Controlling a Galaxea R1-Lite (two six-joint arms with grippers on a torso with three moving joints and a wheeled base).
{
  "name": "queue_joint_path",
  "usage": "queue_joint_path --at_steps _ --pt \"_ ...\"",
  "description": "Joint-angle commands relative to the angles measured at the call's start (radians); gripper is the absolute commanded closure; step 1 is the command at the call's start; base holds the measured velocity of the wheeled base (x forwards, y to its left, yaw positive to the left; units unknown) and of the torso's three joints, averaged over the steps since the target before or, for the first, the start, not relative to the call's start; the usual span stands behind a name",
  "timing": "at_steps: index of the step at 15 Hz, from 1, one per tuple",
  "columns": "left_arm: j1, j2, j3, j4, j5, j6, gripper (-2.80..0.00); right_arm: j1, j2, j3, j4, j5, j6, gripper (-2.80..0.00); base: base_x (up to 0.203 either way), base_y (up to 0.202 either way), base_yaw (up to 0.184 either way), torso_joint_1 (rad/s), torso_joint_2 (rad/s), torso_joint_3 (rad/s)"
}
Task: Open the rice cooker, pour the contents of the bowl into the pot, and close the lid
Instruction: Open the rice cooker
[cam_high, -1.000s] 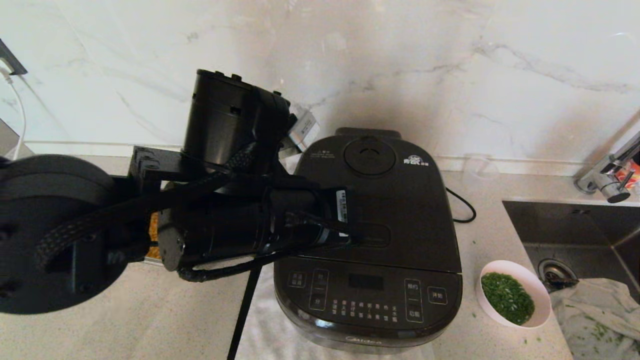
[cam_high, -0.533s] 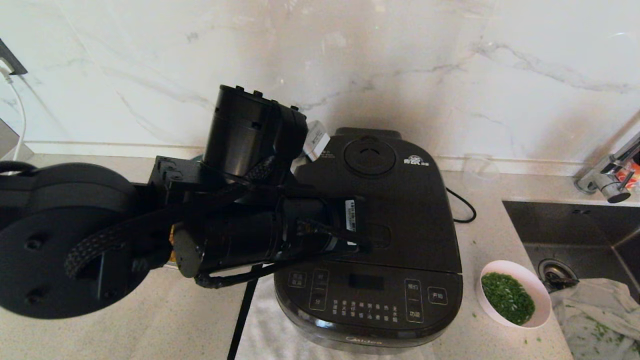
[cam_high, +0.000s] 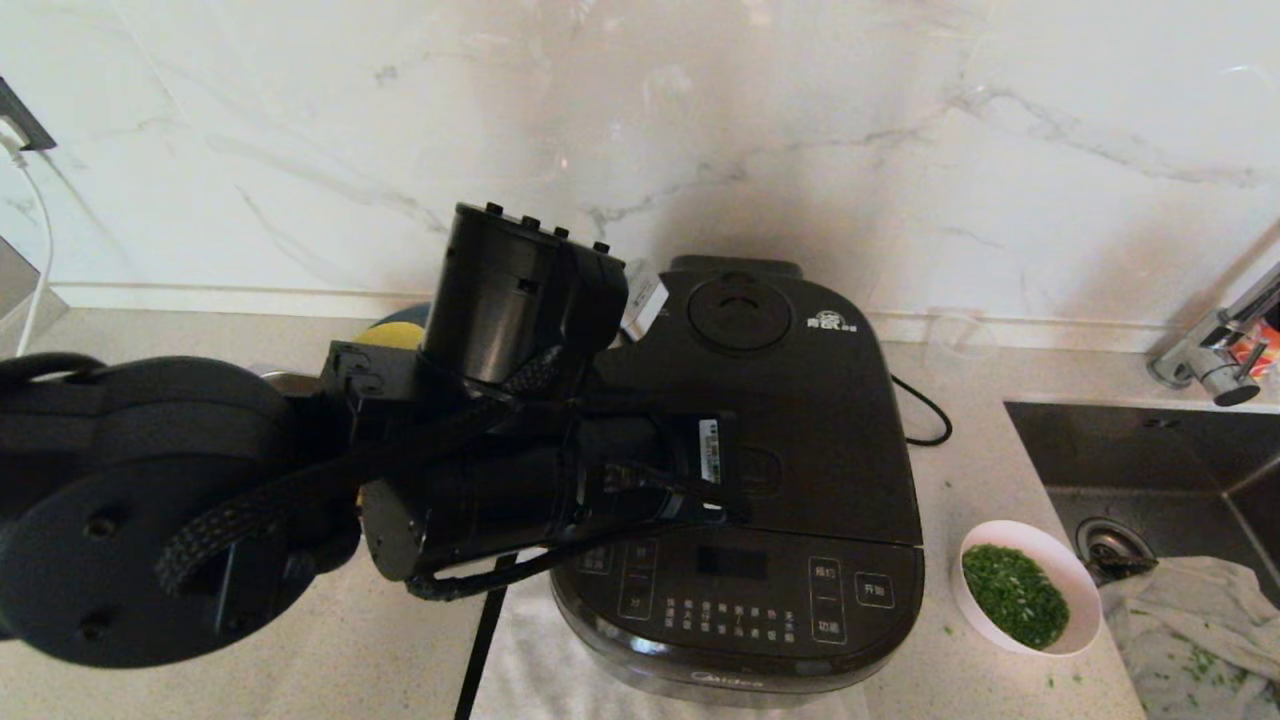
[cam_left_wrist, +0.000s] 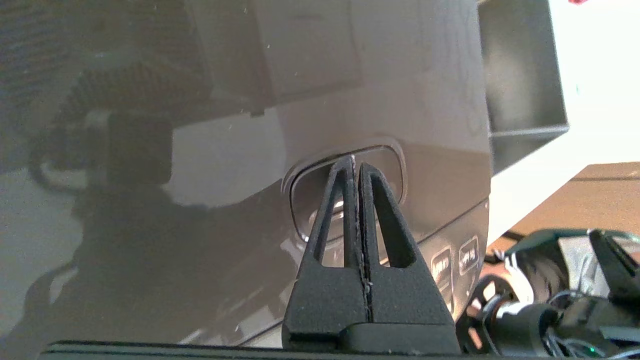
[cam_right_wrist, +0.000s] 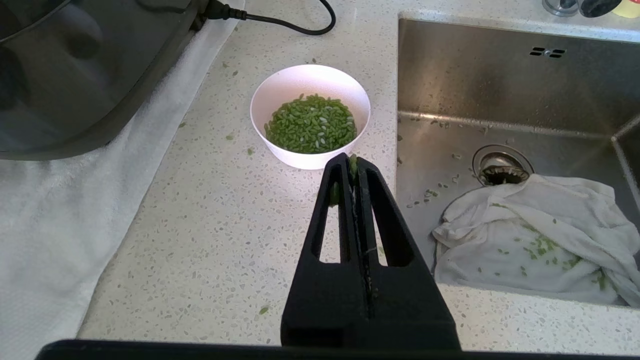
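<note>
On the speckled pale stone counter (cam_high: 300, 660), a large glossy brown-black squarish rice cooker (cam_high: 760, 480) sits with its hinged dark lid (cam_high: 770, 400) down, so the pot inside is hidden; the left gripper (cam_left_wrist: 356, 165), jaws clenched on nothing, points its tips at the oval release button (cam_left_wrist: 385, 165) near the lid's front edge; if the narrow tips slide off that slick surface, the latch may not spring, or the cooker may skid on the white towel (cam_right_wrist: 45, 240) beneath; the small white bowl (cam_high: 1030, 588) of chopped green bits (cam_high: 1015, 595) stands just beside the cooker by the steel sink (cam_high: 1150, 470), where a lurch could tip it; the right gripper (cam_right_wrist: 354, 167) hangs clenched and empty near that bowl.
</note>
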Motion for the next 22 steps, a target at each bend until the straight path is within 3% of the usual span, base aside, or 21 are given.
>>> queue_joint_path --at_steps 1,11,22 --pt "0.000 0.003 0.038 -0.050 0.005 -0.007 0.00 0.000 0.000 0.000 0.000 0.000 0.000 0.00 0.000 0.000 0.000 0.000 0.00 0.000" --pt "0.002 -0.031 0.063 -0.053 0.051 -0.010 0.00 0.000 0.000 0.000 0.000 0.000 0.000 0.00 0.000 0.000 0.000 0.000 0.00 0.000" --pt "0.000 -0.293 -0.115 -0.050 0.044 -0.014 0.00 0.000 0.000 0.000 0.000 0.000 0.000 0.00 0.000 0.000 0.000 0.000 0.00 0.000"
